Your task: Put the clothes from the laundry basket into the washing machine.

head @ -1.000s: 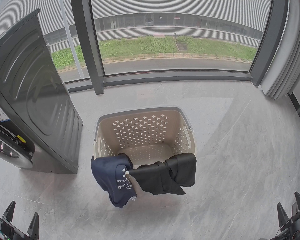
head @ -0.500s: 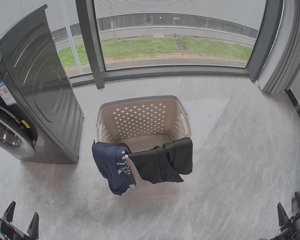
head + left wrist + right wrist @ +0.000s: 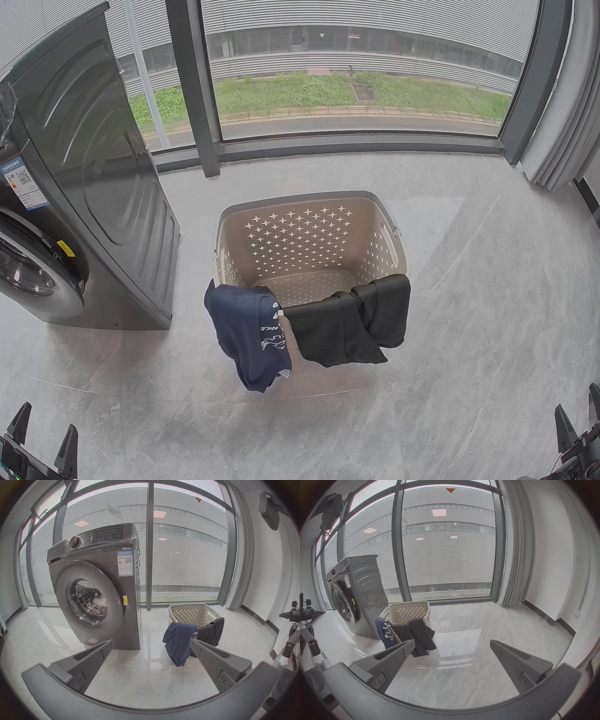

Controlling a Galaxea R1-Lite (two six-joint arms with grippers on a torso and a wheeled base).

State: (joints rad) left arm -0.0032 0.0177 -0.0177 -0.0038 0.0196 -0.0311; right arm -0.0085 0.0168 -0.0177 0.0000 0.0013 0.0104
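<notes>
The laundry basket (image 3: 300, 205) stood on the floor beside the washing machine (image 3: 94, 156). A navy shirt (image 3: 247, 331) and a black garment (image 3: 340, 322) hung over its near rim. The left pincer (image 3: 150, 642) and the right pincer (image 3: 451, 642) were spread apart, empty, well apart from the basket.

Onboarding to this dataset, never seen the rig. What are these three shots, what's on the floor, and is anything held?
It is a robot with two arms. One picture looks down from its head; the other two come from a camera on each wrist, so the dark prongs in front are that arm's jaws. On the floor stand a washer, door apparently shut, and a basket. A navy shirt and a black garment hang over the basket's near rim. The left jaws and the right jaws are both open and hold nothing, low at the head picture's corners.
</notes>
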